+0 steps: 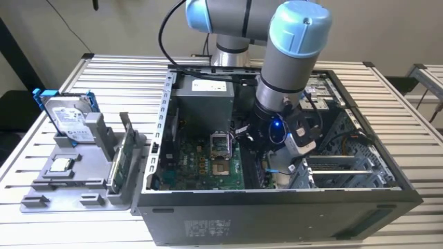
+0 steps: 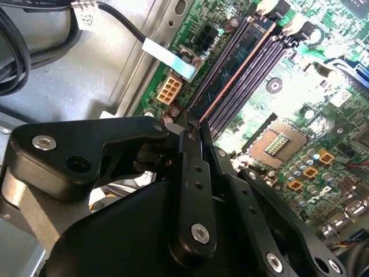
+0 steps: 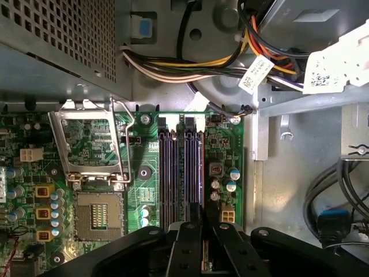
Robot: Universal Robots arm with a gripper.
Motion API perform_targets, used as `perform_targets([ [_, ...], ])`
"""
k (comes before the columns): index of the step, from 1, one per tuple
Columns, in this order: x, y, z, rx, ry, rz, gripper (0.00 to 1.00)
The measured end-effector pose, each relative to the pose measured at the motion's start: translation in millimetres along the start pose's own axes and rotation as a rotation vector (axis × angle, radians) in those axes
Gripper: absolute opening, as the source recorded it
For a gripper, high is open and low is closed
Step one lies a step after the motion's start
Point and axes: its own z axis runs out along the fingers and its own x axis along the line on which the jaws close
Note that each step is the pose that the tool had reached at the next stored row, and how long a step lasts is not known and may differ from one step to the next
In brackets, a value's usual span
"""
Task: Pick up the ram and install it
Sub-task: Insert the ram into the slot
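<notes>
The ram (image 2: 236, 63) is a long, dark, thin stick with a copper-coloured edge. It stands in line with the memory slots (image 3: 173, 173) of the motherboard (image 1: 201, 166), inside the open computer case (image 1: 277, 218). My gripper (image 2: 189, 124) is down in the case, and its black fingers are closed on the near end of the ram. In the first wrist view the gripper (image 3: 200, 210) sits over the slot nearest the board's edge. The arm's wrist hides most of the gripper (image 1: 271, 165) in the exterior view.
The CPU socket (image 3: 98, 213) lies beside the slots, and bundled cables (image 3: 190, 63) hang past the board's end. A grey fixture (image 1: 76, 181) at the exterior view's left holds a silver hard drive (image 1: 69, 119) and a green board on edge (image 1: 121, 166).
</notes>
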Motion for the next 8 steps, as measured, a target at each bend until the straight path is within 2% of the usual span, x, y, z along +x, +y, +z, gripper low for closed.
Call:
perform_targets([
  [8, 0.0, -0.1, 0.0, -0.0001, 0.0003, 0.0, 0.14],
])
